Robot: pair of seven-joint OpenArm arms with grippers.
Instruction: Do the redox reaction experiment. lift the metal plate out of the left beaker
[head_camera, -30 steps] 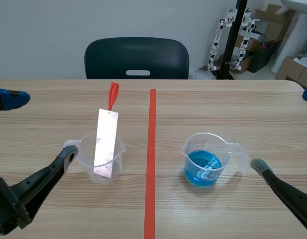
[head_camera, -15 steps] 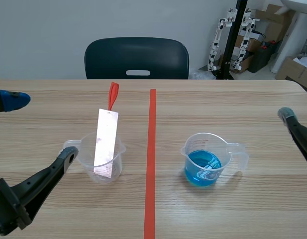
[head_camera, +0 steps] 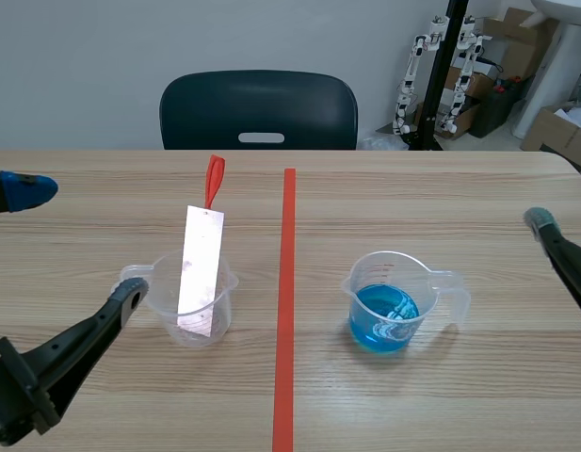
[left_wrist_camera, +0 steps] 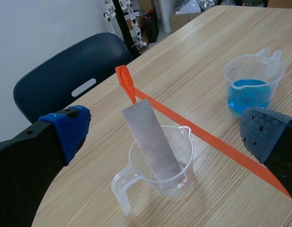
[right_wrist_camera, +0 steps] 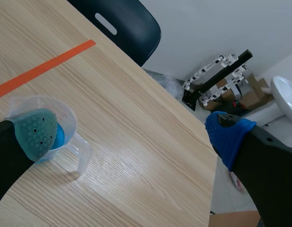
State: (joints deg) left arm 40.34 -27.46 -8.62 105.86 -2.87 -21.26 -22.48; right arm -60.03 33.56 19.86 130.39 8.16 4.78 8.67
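A long silver metal plate stands tilted in the clear left beaker, with an orange-red loop at its top end. My left gripper is open, held high to the left of the beaker. In the left wrist view the plate leans in the beaker ahead of my open gripper. The right beaker holds blue liquid. My right gripper is open, to the right of that beaker. Only one of its fingers shows in the scene view.
An orange-red tape line runs down the table between the two beakers. A dark chair stands behind the far edge. Cardboard boxes and a stand lie beyond the table's right corner.
My right arm has drawn back from beside the blue beaker, up and to the right edge. The left arm, plate and both beakers have stayed put.
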